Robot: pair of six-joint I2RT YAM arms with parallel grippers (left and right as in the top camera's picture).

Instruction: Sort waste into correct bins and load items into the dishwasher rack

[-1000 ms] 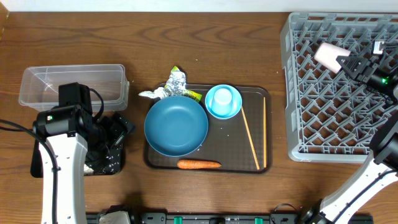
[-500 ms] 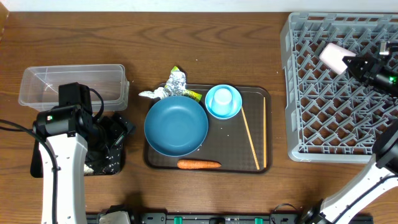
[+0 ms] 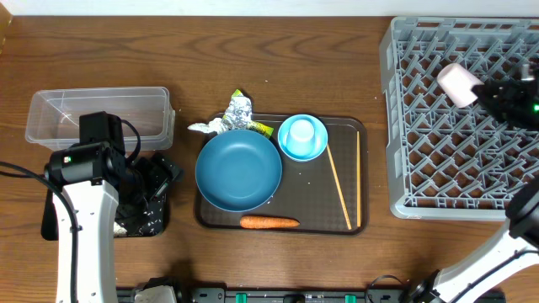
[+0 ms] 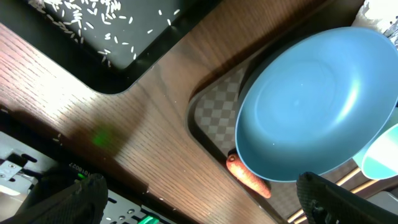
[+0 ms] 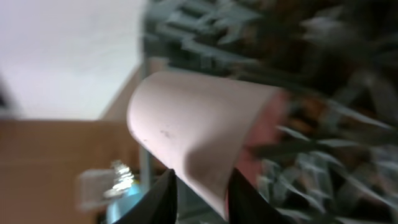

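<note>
Over on the far side, the right gripper is opening its jaws to release the small whitish-pink cup, tipped on its side over the back part of the grey dishwasher rack. The right wrist view is blurred, but the pink cup wall sits plainly between the two fingers; whether it touches the pegs yet, I cannot tell. So that's the first item at the rack and just being released, and the rack shows nothing else loaded. On the other side, the left gripper hangs with its jaws spread wide and nothing between them, just off the corner of the black tray. There's white rice scattered inside that tray, so the rice looks sorted. The clear tub behind it looks to hold nothing so far. Now the to-do list, and it's long. On the brown tray sit the large dark-blue bowl and what looks like the light-blue cup nested in the small light-blue bowl, with the chopsticks lying lengthwise along the right side. The carrot lies at the front edge, just beside the big bowl. At the tray's back rim, the crumpled foil with its wrapper and paper scrap waits on the tabletop. My read: early days, with one waste type binned, one cup about to land, and four items and two bits of waste to go.
</note>
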